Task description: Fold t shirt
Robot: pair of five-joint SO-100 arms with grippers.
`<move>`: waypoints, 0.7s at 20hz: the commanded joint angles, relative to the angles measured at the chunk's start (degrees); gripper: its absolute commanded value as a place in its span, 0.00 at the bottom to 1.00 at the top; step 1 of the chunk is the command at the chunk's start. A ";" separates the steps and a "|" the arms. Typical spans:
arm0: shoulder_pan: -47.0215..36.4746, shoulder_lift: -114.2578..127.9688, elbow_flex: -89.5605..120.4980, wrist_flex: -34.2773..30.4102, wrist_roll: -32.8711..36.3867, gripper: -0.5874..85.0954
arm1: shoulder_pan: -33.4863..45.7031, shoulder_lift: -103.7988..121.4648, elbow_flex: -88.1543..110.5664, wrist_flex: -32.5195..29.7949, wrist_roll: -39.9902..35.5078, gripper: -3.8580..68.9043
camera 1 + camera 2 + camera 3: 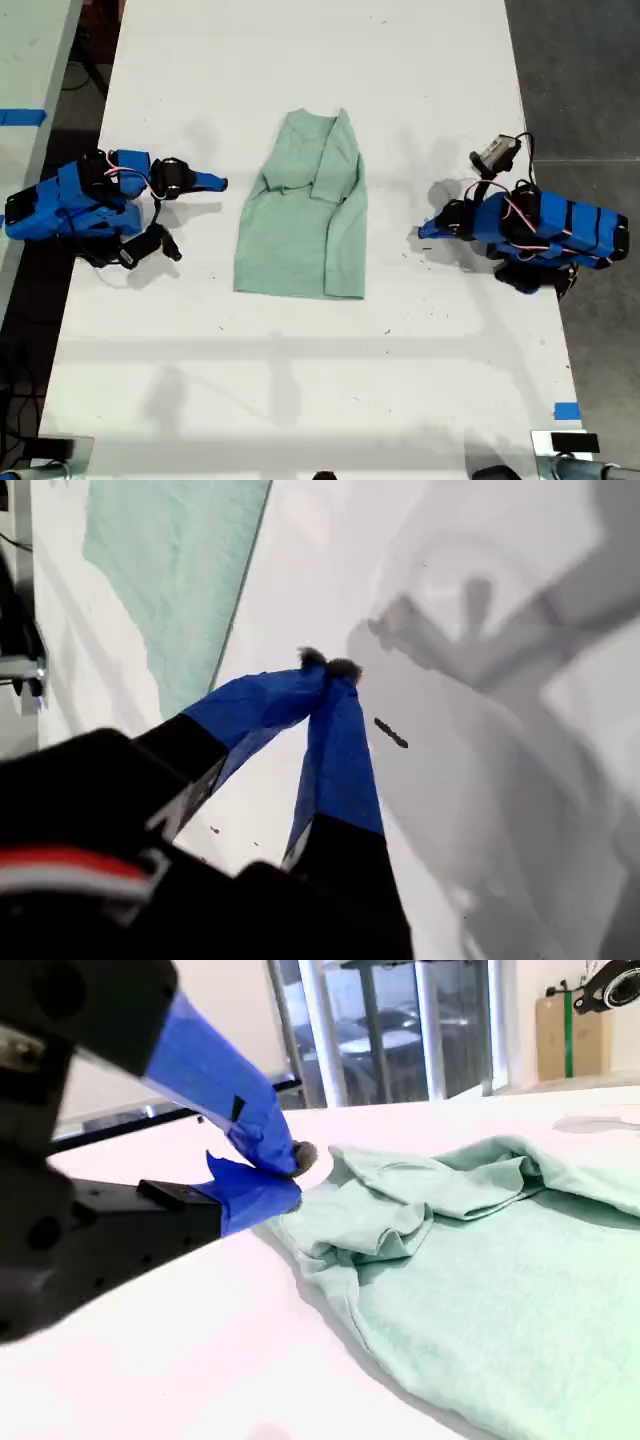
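The pale green t shirt lies flat mid-table in the exterior view, collar toward that view's top, with both sides folded inward and a sleeve lying across its front. My first gripper sits at the exterior view's right, pointing at the shirt's straight side edge and apart from it. Its blue fingers are shut, tips together, on nothing. My second gripper is at the exterior view's left, low over the table, shut and empty. It sits just short of the bunched shoulder fold of the t shirt.
The white table ends at dark floor on both sides in the exterior view. A blue tape piece marks its lower right, and another tape strip lies on a neighbouring surface at the left. A small dark mark is on the table.
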 commanded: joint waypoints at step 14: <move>0.44 0.44 0.18 0.00 -1.05 0.01 | 1.14 0.88 2.64 4.22 5.27 0.05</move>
